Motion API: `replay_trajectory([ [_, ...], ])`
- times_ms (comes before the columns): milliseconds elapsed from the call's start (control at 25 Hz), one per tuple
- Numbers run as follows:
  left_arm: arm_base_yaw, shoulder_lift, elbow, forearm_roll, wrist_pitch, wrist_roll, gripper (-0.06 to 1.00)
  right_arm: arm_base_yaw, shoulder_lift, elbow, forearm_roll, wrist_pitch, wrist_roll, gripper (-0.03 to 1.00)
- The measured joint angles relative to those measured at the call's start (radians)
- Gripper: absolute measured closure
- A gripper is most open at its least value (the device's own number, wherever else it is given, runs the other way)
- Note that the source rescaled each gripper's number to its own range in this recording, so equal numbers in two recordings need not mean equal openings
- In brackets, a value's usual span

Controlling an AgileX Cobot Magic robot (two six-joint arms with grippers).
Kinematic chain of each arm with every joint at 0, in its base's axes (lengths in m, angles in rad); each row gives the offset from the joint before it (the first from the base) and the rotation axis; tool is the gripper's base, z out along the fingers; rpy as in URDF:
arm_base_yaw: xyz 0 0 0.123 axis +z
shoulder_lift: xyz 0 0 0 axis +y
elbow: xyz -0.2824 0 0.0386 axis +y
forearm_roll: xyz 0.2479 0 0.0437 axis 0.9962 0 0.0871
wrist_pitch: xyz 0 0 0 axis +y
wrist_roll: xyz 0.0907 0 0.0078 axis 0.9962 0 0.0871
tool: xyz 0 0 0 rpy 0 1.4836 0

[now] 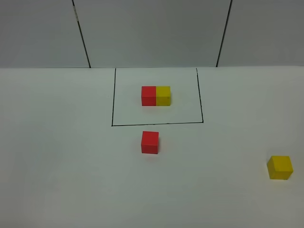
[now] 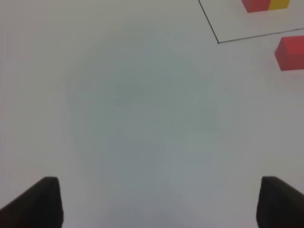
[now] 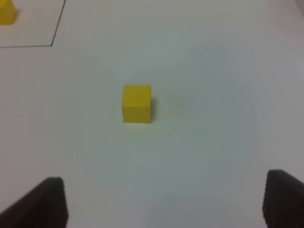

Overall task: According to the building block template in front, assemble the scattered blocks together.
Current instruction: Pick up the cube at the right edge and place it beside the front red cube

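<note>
The building block template [image 1: 156, 95] is a joined red and yellow pair inside a black-line rectangle at the table's back middle; its edge shows in the left wrist view [image 2: 264, 4]. A loose red cube [image 1: 149, 142] [image 2: 290, 52] sits just in front of the rectangle. A loose yellow cube [image 1: 280, 167] [image 3: 137, 103] lies at the right edge. Neither arm shows in the exterior view. My left gripper [image 2: 156, 202] is open over bare table, well away from the red cube. My right gripper [image 3: 164, 202] is open, with the yellow cube ahead of its fingertips and apart from them.
The black-line rectangle [image 1: 156, 124] marks the template area. A grey panelled wall [image 1: 152, 33] rises behind the white table [image 1: 61, 166]. A corner of the rectangle [image 3: 51, 45] and the template's yellow cube [image 3: 7, 12] show in the right wrist view.
</note>
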Motion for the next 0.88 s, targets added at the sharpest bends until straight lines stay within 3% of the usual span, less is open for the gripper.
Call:
replay_trajectory([
  [240, 0.0, -0.15, 0.057, -0.004, 0.056, -0.003, 0.13, 0.0, 0.0, 0.0, 0.0, 0.0, 0.0, 0.18],
  [480, 0.0, -0.158, 0.066, -0.027, 0.052, -0.001, 0.17, 0.0, 0.0, 0.0, 0.0, 0.0, 0.0, 0.18],
  [880, 0.0, -0.158, 0.066, -0.027, 0.052, -0.015, 0.32, 0.0, 0.0, 0.0, 0.0, 0.0, 0.0, 0.18],
])
